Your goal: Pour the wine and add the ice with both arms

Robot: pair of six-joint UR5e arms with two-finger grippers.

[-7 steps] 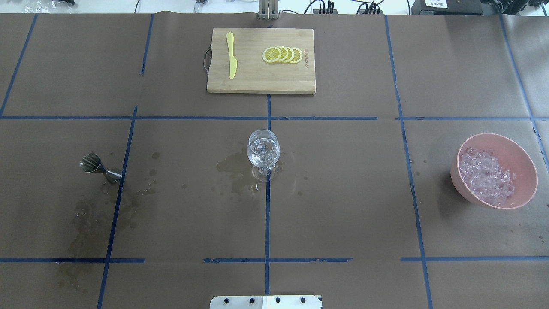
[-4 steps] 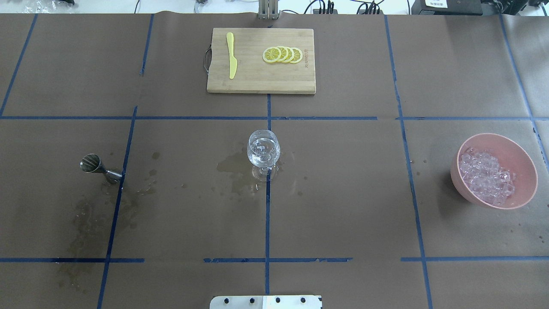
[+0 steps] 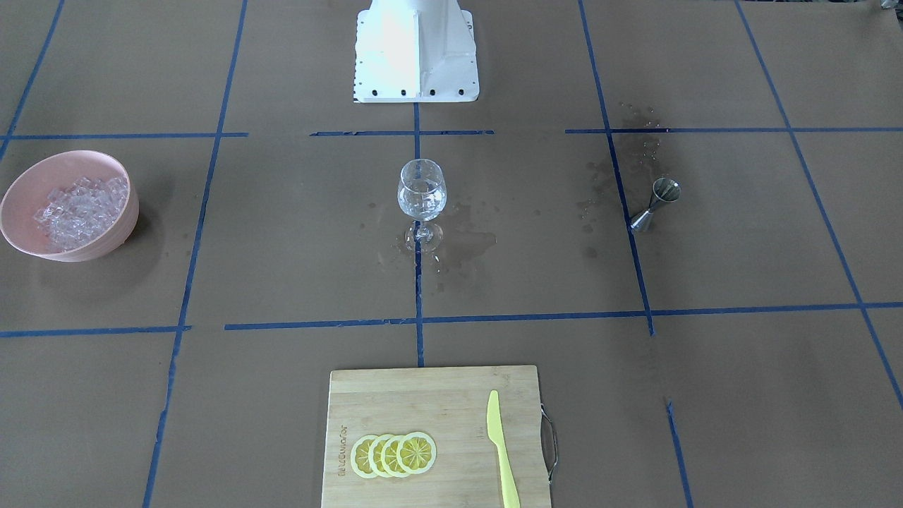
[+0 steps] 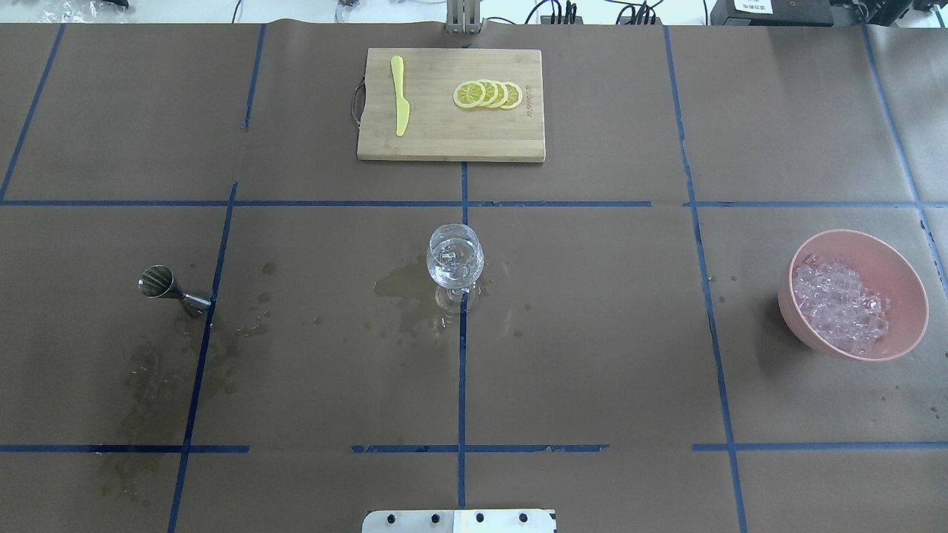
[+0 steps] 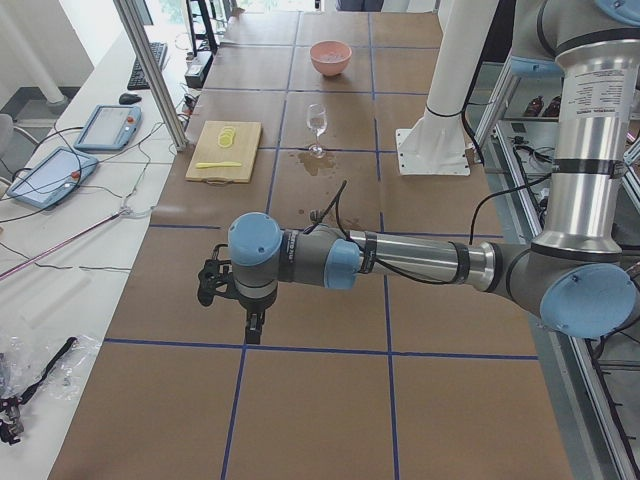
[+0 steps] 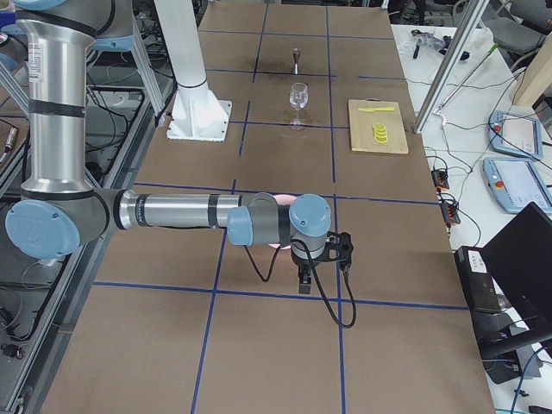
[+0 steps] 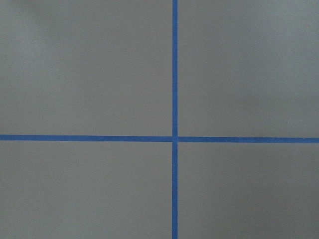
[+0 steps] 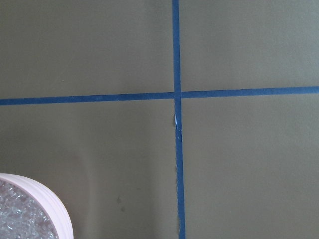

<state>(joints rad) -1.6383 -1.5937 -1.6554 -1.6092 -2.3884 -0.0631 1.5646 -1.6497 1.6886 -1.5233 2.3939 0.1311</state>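
A stemmed glass (image 4: 455,260) stands at the table's middle with clear ice cubes in it; any wine in it is too faint to make out. More ice (image 4: 840,303) fills a pink bowl (image 4: 911,285) at the right. The steel jigger (image 4: 167,287) stands at the left. Neither arm shows from overhead. In the exterior left view the left gripper (image 5: 253,325) hangs over bare paper, far from the jigger. The right gripper (image 6: 304,280) hangs just beside the bowl (image 8: 55,209). I cannot tell whether either gripper is open or shut.
A wooden cutting board (image 4: 450,141) at the far middle carries lemon slices (image 4: 489,94) and a yellow knife (image 4: 400,96). Wet stains (image 4: 404,292) mark the paper around the glass and near the jigger. The white robot base (image 3: 416,49) sits at the near edge.
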